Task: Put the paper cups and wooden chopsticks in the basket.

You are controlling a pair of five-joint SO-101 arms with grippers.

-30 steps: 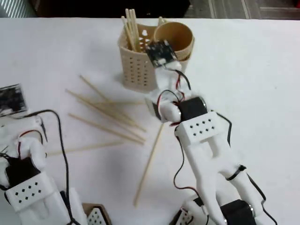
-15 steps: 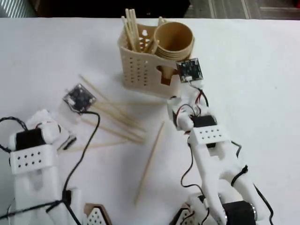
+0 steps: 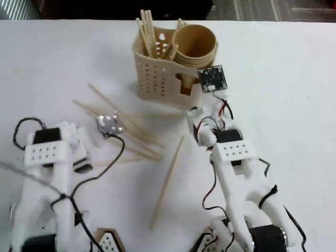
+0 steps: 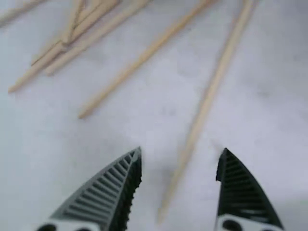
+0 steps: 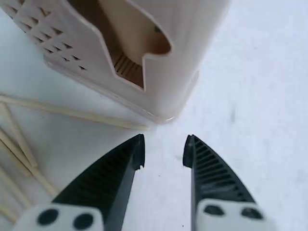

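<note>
1. Cream perforated plastic: the basket (image 3: 157, 79) stands at the far middle of the white table (image 3: 283, 79). The stacked paper cups (image 3: 195, 41) sit in its right half and a bundle of upright chopsticks (image 3: 147, 29) in its left. I cannot tell how many cups make up the stack.
2. My right gripper (image 5: 164, 142) hangs just in front of the basket's near corner, its black jaws slightly parted with nothing between them. My wrist view cuts off the basket's top, and a patch of tan cup wall shows through the handle cut-out.
3. Loose chopsticks (image 3: 123, 126) lie fanned on the table left of the basket, overlapping too much to count. A lone chopstick (image 3: 168, 181) lies apart from them, nearer my arms' bases.
4. My left gripper (image 4: 180, 154) is low over the fan with its jaws spread wide. They straddle the end of one pale stick (image 4: 207, 101) without pinching it. From above, my wrist camera board hides those fingers.
</note>
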